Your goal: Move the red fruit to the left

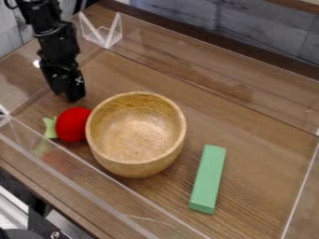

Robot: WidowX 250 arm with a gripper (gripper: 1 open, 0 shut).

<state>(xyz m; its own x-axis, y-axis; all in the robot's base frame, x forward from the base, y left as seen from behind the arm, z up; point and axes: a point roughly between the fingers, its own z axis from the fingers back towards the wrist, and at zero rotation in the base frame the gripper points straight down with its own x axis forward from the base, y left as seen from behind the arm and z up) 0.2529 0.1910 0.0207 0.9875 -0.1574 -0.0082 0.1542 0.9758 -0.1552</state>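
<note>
Fruit first: the red fruit (75,123) is a small, fuzzy, matte ball with a pale green leafy piece on its outer side, lying on the tabletop below the jaws and clear of them, held by nothing. It sits right against the outer wall of the wooden bowl (137,133), a round, thick-rimmed turned piece with visible grain, lying below and to the right of the jaws. Farther right, well apart from them, a flat green rectangular block (208,177) lies lengthwise, matte and sharp-edged. The black gripper (66,87) points down at the board, its jaws spread and released. Everything rests on a brown wood-grain table (249,121) ringed by low clear plastic walls (125,201); a grey surface runs behind it.
</note>
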